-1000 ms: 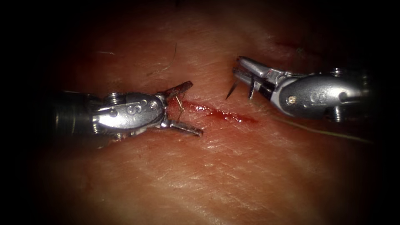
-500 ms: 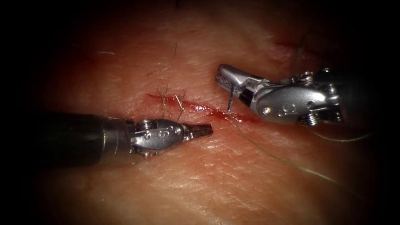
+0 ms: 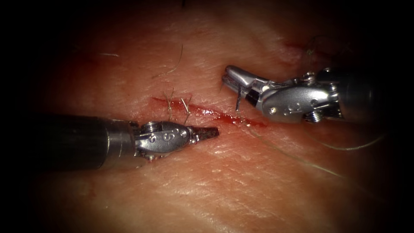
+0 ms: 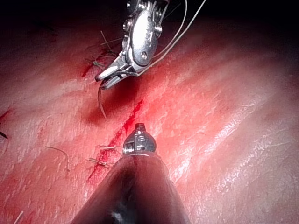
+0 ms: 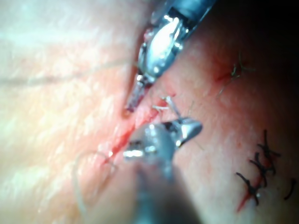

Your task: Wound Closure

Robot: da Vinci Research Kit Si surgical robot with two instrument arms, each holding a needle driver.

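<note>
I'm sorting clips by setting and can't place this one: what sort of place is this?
Probably a surgical-robot suturing practice bench. Tissue bears a red cut with stitch ends. The right tool grips a curved needle, off the tissue, trailing thread; the left tool holds nothing.

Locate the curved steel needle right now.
In the endoscope view the curved steel needle hangs from the right arm's shut tool, tip down just above the red cut, free of the pink tissue.

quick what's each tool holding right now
Left arm's tool: shut, holding nothing.
Right arm's tool: shut on the curved steel needle, above the tissue.
</note>
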